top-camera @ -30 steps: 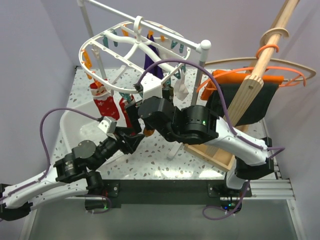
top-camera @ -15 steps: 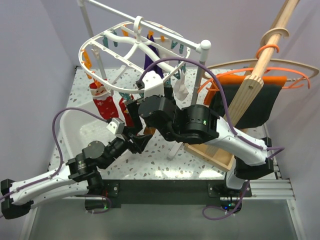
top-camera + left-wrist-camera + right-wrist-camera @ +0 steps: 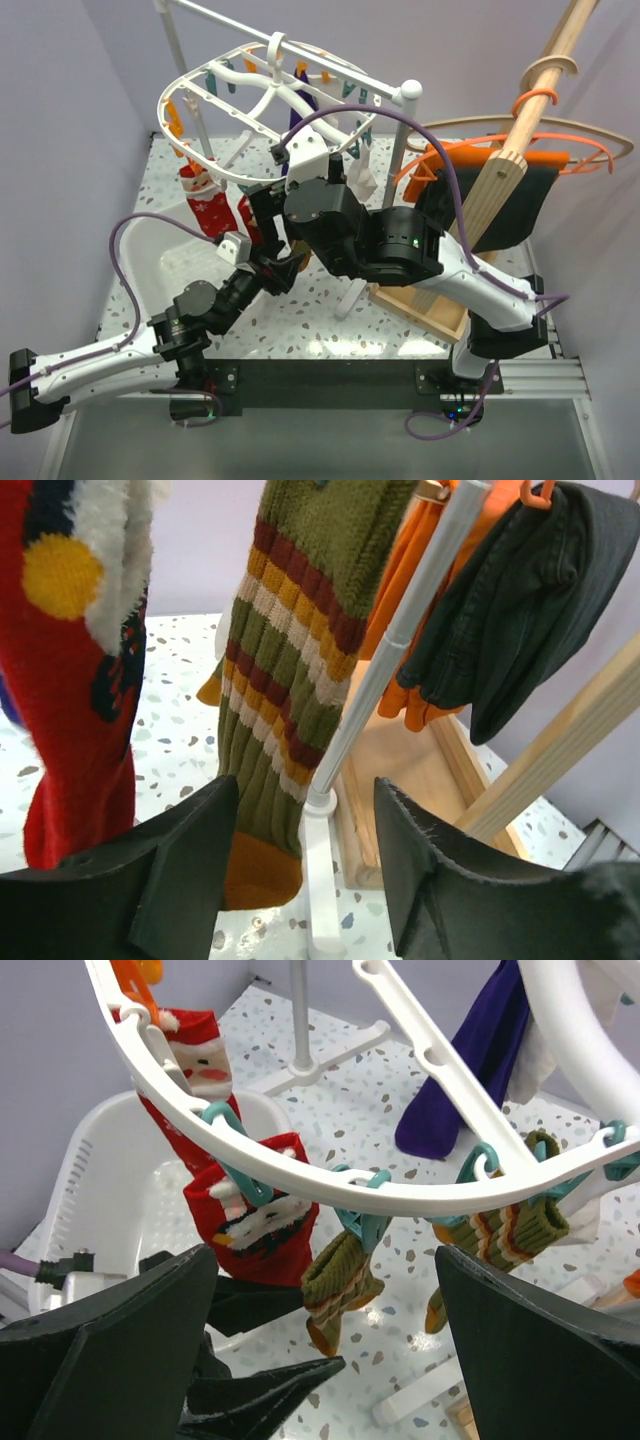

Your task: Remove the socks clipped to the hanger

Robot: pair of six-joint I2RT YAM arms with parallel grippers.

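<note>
The white oval hanger [image 3: 268, 92] hangs from a rack; its rim crosses the right wrist view [image 3: 330, 1185]. Red Christmas socks [image 3: 208, 207], a purple sock [image 3: 302, 128] and a white sock [image 3: 362, 181] hang from its clips. My right gripper [image 3: 325, 1360] is open wide just under the rim, with an olive striped sock [image 3: 340, 1282] on a teal clip [image 3: 362, 1225] between its fingers, untouched. A second striped sock [image 3: 505, 1230] and red socks [image 3: 255, 1230] hang beside it. My left gripper [image 3: 305, 870] is open and empty, below a striped sock [image 3: 290, 660] and a red sock [image 3: 70, 690].
A white basin [image 3: 150, 255] sits at the left. The rack's white pole [image 3: 390, 650] and foot stand between my left fingers. A wooden tray [image 3: 405, 770], black cloth [image 3: 510, 610] and orange cloth [image 3: 425, 600] on thin hangers are at the right.
My left arm has swung right and forward, bringing its gripper under the hanging socks. My right gripper has risen slightly toward the hanger rim.
</note>
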